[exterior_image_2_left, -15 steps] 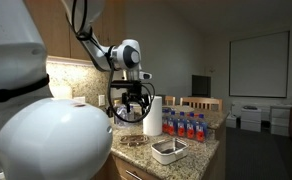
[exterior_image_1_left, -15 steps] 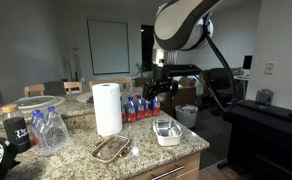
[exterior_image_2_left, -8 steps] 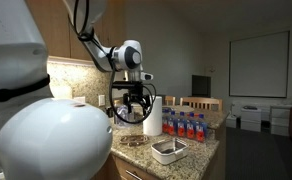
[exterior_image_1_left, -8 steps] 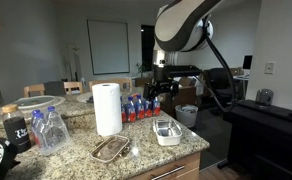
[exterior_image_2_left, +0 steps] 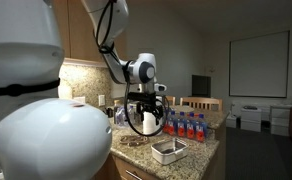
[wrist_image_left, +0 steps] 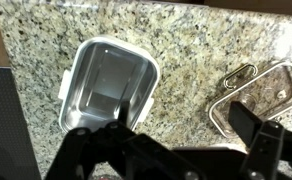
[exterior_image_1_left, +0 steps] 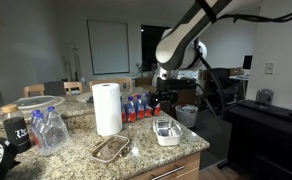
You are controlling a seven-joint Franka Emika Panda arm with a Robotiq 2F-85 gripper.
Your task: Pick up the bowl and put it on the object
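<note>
The small white rounded-square bowl (exterior_image_1_left: 167, 132) sits on the granite counter near its front corner; it also shows in the other exterior view (exterior_image_2_left: 168, 151) and in the wrist view (wrist_image_left: 106, 85), greyish inside. The low oval tray with a brownish rim (exterior_image_1_left: 110, 150) lies on the counter beside the bowl; its edge shows in the wrist view (wrist_image_left: 269, 85) and dimly in an exterior view (exterior_image_2_left: 133, 141). My gripper (exterior_image_1_left: 164, 100) (exterior_image_2_left: 146, 116) hangs above the counter over the bowl. In the wrist view its fingers (wrist_image_left: 191, 125) are spread wide and empty, one over the bowl, one over the tray.
A tall white paper towel roll (exterior_image_1_left: 107, 108) stands behind the tray. A row of small bottles (exterior_image_1_left: 139, 108) stands behind the bowl. A water bottle pack (exterior_image_1_left: 48, 130), a dark cup (exterior_image_1_left: 16, 131) and a lidded pale dish (exterior_image_1_left: 34, 100) are further along the counter.
The arm has swung forward and lowered the gripper closer above the bowl. The bowl and tray have not moved.
</note>
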